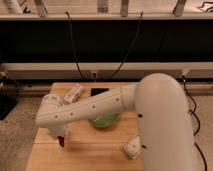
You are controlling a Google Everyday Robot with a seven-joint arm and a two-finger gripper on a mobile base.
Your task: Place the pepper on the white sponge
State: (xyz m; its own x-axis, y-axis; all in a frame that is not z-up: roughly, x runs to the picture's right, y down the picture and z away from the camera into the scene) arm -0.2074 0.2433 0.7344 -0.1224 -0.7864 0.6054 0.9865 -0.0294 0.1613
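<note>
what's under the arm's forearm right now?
The green bowl shows partly below the forearm; the rest is covered. The gripper hangs near the wooden table's left edge with the pepper at its tip. Anything else beneath is hidden.

Lighting dim-ish, warm indoor cast. Brightest strip along top of frame, pale and washed out; below it a wide dark band, near black, w/ no detail. Counter point(95, 152) evenly lit, orange-tan, soft shadow under the white arm point(100, 107) lower left. Arm shell catches a mild sheen, esp. the big rounded part at right. Whole frame soft, edges of objs smeared. Gripper point(61, 141) at lower left of frame, just under arm's end, in shade and blurred, the pepper at its tip a dark red smudge.
</note>
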